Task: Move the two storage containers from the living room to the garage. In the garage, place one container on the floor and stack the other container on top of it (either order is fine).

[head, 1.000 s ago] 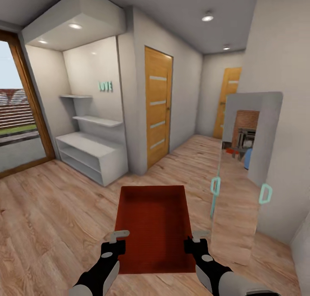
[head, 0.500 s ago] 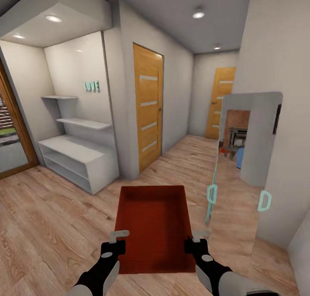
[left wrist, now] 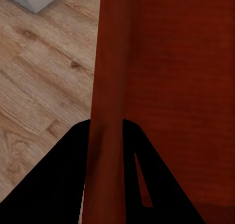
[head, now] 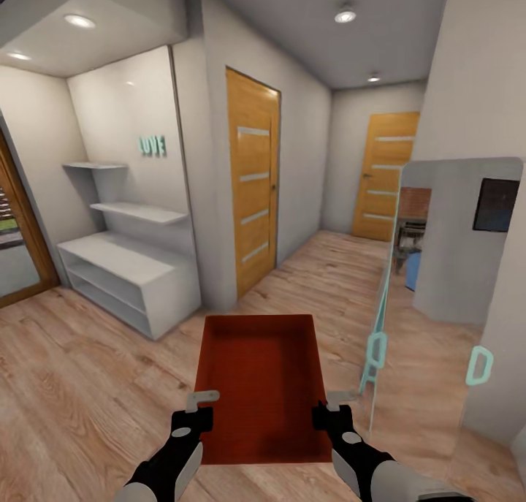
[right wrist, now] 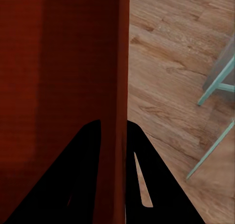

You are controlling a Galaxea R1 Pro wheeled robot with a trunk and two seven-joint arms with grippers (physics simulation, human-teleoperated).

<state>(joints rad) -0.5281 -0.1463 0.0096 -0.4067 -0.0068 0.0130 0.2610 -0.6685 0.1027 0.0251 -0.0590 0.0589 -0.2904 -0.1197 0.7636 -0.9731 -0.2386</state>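
So my arms, fwiw: glossy black wrists and hands w/ light grey shells on the forearms, rounded shapes. My left gripper [head: 196, 407] and right gripper [head: 330, 403] have thin grey L-shaped finger bits. From the wrist cams my fingers [left wrist: 63, 180] are just flat black wedges.

Light: bright, even, from recessed ceiling spots [head: 345, 14].
Glare: soft sheen on the white alcove wall [head: 135, 107].
Sharpness: slightly soft.
Edges: wide-angle stretch.
Wrist views: dark silhouetted foreground.
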